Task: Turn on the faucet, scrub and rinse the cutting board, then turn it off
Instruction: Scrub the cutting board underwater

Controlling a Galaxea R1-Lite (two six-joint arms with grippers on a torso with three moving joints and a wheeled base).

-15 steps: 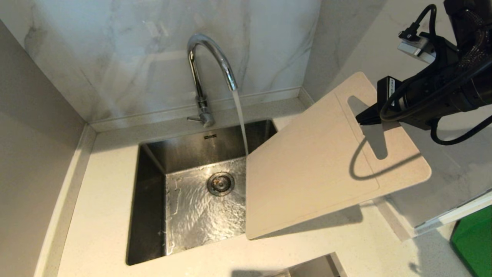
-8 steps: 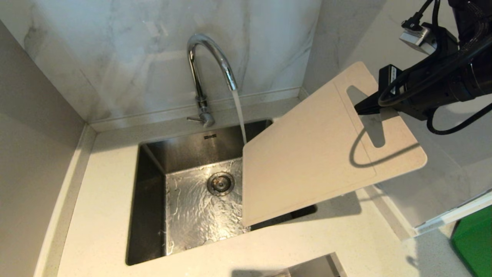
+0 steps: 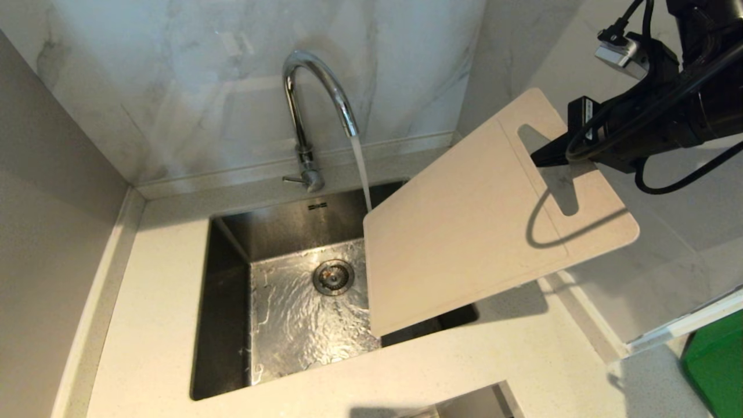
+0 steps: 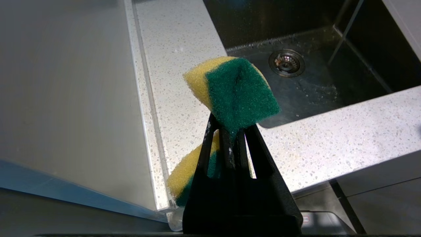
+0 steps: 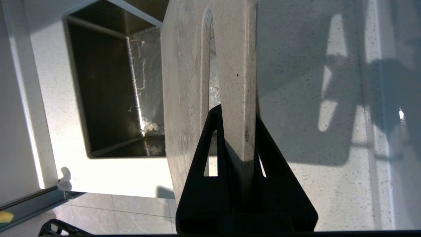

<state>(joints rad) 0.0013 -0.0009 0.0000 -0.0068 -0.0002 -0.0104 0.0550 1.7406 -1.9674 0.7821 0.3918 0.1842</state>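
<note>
Here the right gripper (image 3: 543, 157) is clamping the cutting board (image 3: 464, 232), tilting over the sink's (image 3: 226, 290) right edge; the left gripper (image 4: 230, 131) is pinching a sponge (image 4: 236, 92).

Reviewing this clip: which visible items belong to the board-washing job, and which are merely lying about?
In use:
faucet, running
cutting board, gripped by right end effector
sponge, gripped by left end effector
sink

Lying about:
green slab

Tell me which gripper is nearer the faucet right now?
Right. The right gripper, jaws shut on the cutting board, holds it beside the running faucet. The left gripper, clamping a sponge, sits back at the counter's front edge, outside the head view.
</note>
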